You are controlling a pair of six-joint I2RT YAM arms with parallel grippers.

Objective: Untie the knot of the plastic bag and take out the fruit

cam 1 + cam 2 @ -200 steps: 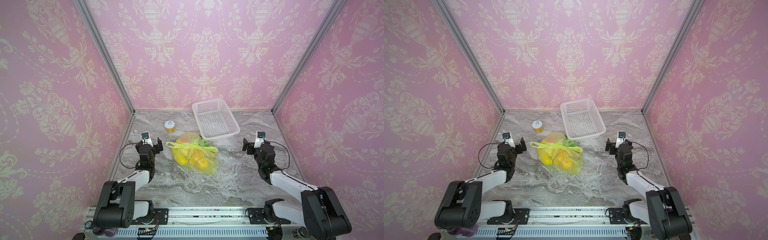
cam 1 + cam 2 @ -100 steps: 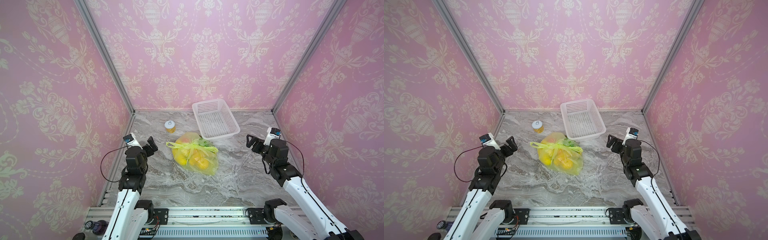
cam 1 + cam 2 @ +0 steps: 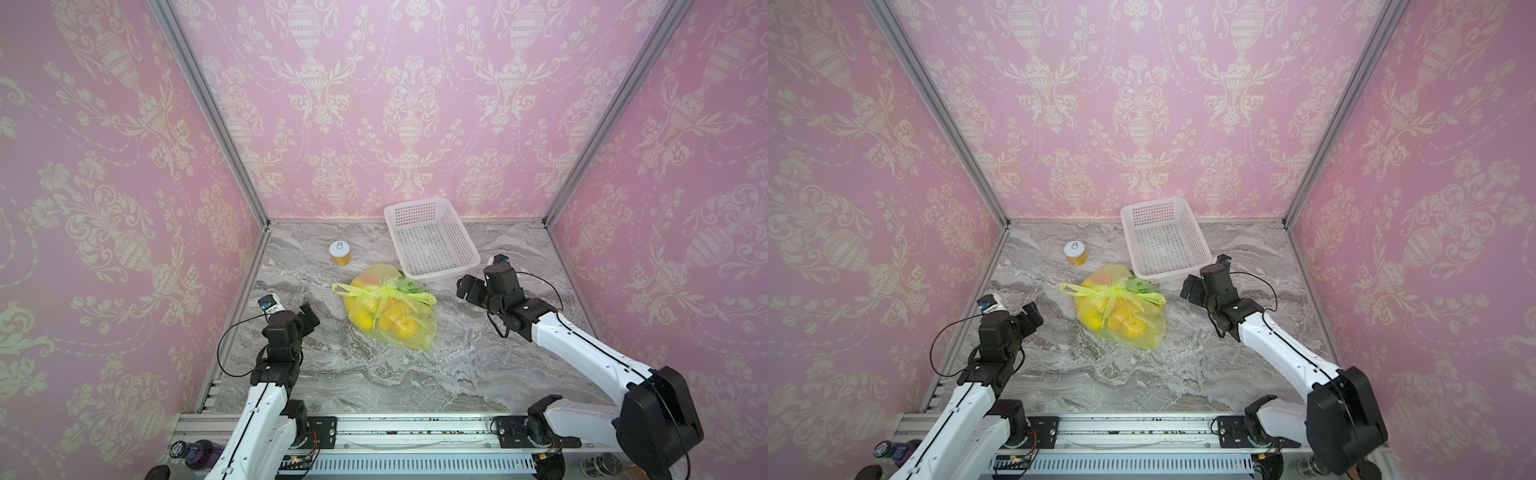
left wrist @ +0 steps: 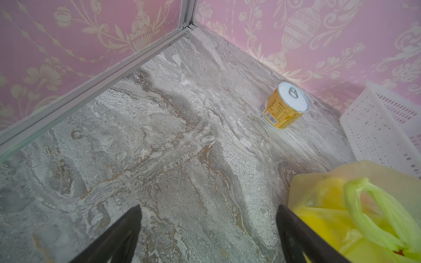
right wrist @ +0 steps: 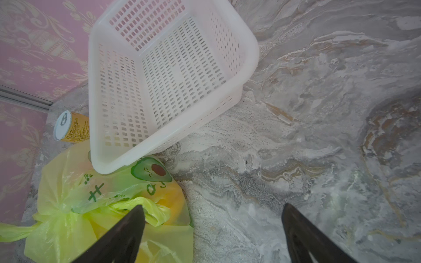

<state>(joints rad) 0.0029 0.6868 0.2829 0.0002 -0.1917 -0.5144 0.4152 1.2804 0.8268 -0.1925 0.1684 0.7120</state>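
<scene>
The plastic bag [image 3: 415,338] [image 3: 1144,338] lies tied in the middle of the marble table. Its knot [image 3: 384,293] [image 3: 1115,293] sits on top, with handle ends sticking out to both sides. Yellow and orange fruit [image 3: 399,326] [image 3: 1127,326] shows through the film. My left gripper [image 3: 309,316] [image 3: 1032,316] hovers open to the left of the bag, apart from it. In the left wrist view the gripper [image 4: 208,207] has only table between its fingers, and the bag [image 4: 319,189] lies beside one finger. My right gripper [image 3: 467,289] [image 5: 213,206] is open, to the right of the bag [image 5: 57,182].
A white perforated basket [image 3: 440,272] [image 3: 1167,272] [image 5: 127,91] stands behind the bag, its near corner touching it. A gold can with a white lid [image 3: 340,252] [image 3: 1076,252] [image 4: 284,107] [image 5: 70,127] stands at the back left. Pink walls close in three sides.
Both arms have unfolded from their low rest pose. The right gripper has come in closer to the bag from its own side; the left has moved toward the front. The bag has not moved.
</scene>
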